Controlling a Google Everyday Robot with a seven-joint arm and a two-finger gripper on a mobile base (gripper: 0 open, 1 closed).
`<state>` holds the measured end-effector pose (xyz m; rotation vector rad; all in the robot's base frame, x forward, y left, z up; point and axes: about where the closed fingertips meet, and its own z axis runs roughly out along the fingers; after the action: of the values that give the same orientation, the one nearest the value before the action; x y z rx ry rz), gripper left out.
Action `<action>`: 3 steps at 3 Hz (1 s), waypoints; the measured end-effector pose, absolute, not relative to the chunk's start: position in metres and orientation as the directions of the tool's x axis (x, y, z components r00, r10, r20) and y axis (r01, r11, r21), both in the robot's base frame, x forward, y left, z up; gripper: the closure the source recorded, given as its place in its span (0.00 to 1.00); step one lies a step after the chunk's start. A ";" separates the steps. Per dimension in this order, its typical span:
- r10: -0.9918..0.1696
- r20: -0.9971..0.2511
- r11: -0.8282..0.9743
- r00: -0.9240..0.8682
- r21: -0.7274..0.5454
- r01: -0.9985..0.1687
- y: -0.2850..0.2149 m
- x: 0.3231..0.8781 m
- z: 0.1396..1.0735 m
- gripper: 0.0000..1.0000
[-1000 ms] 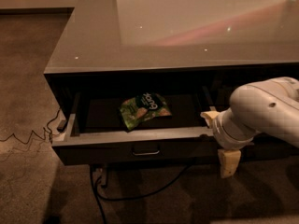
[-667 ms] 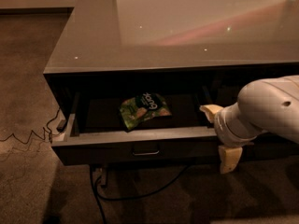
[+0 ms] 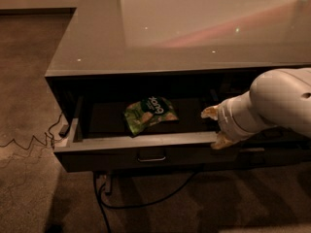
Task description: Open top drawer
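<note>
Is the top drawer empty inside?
No, a green snack bag lies inside the open top drawer, left of the gripper, which sits at the drawer's front edge.

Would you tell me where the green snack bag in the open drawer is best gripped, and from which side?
Probably from above, pinching its crinkled right edge: the green snack bag lies flat in the top drawer, whose walls block side approaches. The gripper sits at the drawer's right front edge.
</note>
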<state>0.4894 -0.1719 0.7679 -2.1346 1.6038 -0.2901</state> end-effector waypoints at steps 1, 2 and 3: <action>-0.931 -0.143 -0.227 0.336 -0.495 -0.839 -0.158 0.510 0.765 0.65; -0.916 -0.181 -0.227 0.357 -0.499 -0.836 -0.144 0.532 0.753 0.88; -0.905 -0.235 -0.209 0.353 -0.478 -0.853 -0.136 0.551 0.729 1.00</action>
<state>0.5515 -0.1357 0.7287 -2.0876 1.5246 -0.1285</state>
